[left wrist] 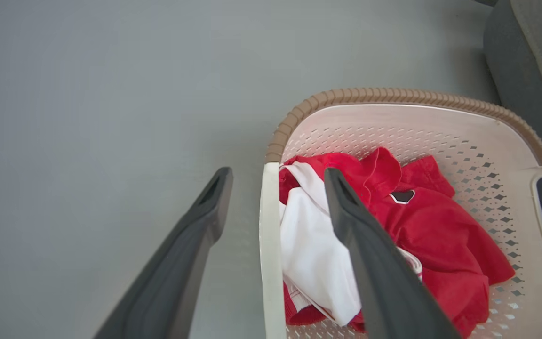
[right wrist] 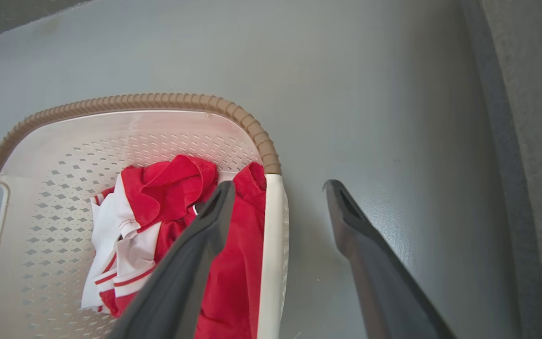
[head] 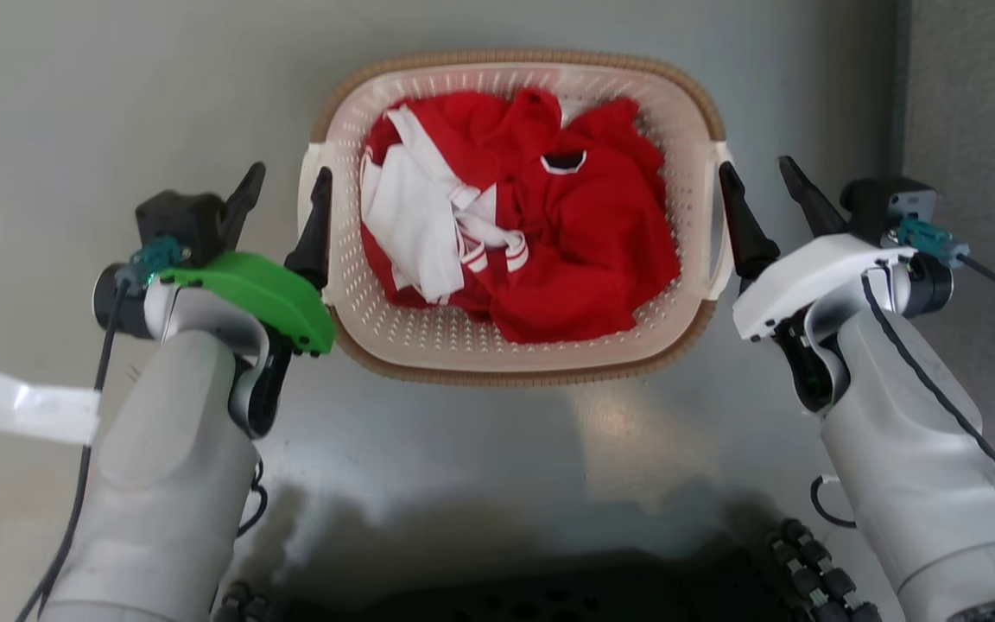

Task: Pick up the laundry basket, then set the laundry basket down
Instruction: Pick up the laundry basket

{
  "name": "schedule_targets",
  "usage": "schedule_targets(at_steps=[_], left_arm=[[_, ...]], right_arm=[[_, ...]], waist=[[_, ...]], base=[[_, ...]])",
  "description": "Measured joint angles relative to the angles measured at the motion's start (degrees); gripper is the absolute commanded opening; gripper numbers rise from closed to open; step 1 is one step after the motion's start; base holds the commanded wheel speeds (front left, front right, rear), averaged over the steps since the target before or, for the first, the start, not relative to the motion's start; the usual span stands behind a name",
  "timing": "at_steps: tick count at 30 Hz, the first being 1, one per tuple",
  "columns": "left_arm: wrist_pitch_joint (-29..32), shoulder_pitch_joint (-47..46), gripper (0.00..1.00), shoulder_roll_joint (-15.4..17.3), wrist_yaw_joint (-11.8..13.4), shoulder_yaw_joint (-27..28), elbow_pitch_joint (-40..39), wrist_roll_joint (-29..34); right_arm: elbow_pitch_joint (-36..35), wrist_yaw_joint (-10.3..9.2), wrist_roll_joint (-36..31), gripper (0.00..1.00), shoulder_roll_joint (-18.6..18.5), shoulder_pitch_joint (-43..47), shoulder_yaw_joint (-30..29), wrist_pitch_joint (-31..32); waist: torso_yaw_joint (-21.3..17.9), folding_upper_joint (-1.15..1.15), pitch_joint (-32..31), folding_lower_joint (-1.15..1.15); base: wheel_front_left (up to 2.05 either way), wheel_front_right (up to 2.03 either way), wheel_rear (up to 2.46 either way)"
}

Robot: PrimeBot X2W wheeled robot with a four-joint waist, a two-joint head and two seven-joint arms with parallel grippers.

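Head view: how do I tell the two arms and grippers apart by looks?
Both forearms are pale grey with long, tapered dark fingers. The left gripper carries a green wrist cover; the right gripper a white cover. Each has a black camera block, teal connector and black cable.

The head camera hangs above and looks nearly straight down at the floor, the laundry basket high in the middle, both forearms coming up from the bottom corners; the left wrist camera sits close behind the left gripper, facing along its fingers over the basket's left edge; the right wrist camera does likewise behind the right gripper, over the right edge; all three share the basket's far rim and the red and white clothes inside.
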Motion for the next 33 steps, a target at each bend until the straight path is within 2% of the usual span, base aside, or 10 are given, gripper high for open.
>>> schedule_targets(at_steps=[11, 22, 23, 24, 25, 26, 27, 28, 29, 33], left_arm=[[1.5, -4.0, 1.0, 0.2, 0.0, -4.1, 7.1, -3.0], [2.9, -6.1, 1.0, 0.1, 0.0, -7.2, 11.7, -6.3], [2.8, -6.4, 1.0, 0.1, 0.0, -7.4, 11.9, -6.4], [2.7, -6.7, 1.0, 0.1, 0.0, -7.7, 12.1, -6.6], [2.5, -6.9, 0.9, 0.1, 0.0, -8.0, 12.2, -6.8], [2.5, -7.1, 0.72, 0.1, 0.0, -8.2, 12.5, -7.0], [2.5, -7.3, 0.49, 0.1, 0.0, -8.5, 12.8, -7.3], [2.5, -7.4, 0.22, 0.1, 0.0, -8.7, 13.1, -7.8], [2.5, -7.5, 0.0, 0.0, 0.0, -9.0, 13.3, -8.5], [2.5, -8.2, 0.0, -0.5, -0.2, -10.4, 14.0, -9.4]], right_arm=[[6.3, 0.49, 3.9, 1.0, -0.1, -4.6, 3.1, 0.0], [10.9, 0.51, 7.1, 1.0, -0.3, -7.0, 5.8, 0.0], [11.0, 0.51, 7.3, 0.99, -0.3, -7.2, 6.3, 0.0], [11.2, 0.51, 7.7, 0.89, -0.3, -7.4, 6.8, 0.0], [11.3, 0.51, 8.1, 0.65, -0.3, -7.6, 7.2, 0.0], [11.3, 0.51, 8.5, 0.39, -0.3, -7.8, 7.5, 0.0], [11.4, 0.51, 9.0, 0.3, -0.3, -8.0, 7.9, 0.0], [11.5, 0.51, 9.2, 0.03, -0.3, -8.1, 8.2, 0.0], [11.6, 0.51, 9.5, 0.0, -0.3, -8.2, 8.6, 0.0], [12.3, 0.47, 10.6, 0.0, -0.1, -8.9, 10.2, 0.0]], waist=[[0.2, 0.0, 5.6, 0.0], [0.3, 0.0, 6.4, 0.0], [0.3, 0.0, 6.4, -0.01], [0.3, 0.0, 6.3, 0.0], [0.3, 0.0, 6.3, 0.0], [0.3, 0.0, 6.3, 0.0], [0.3, 0.0, 6.3, 0.0], [0.3, 0.0, 6.2, 0.0], [0.3, 0.0, 6.2, 0.0], [0.2, 0.0, 6.0, -0.01]], base=[[0.0, 0.0, 0.0], [0.0, 0.0, 0.0], [0.0, 0.0, 0.0], [0.0, 0.0, 0.0], [0.0, 0.0, 0.0], [0.0, 0.0, 0.0], [0.0, 0.0, 0.0], [0.0, 0.0, 0.0], [0.0, 0.0, 0.0], [0.0, 0.0, 0.0]])
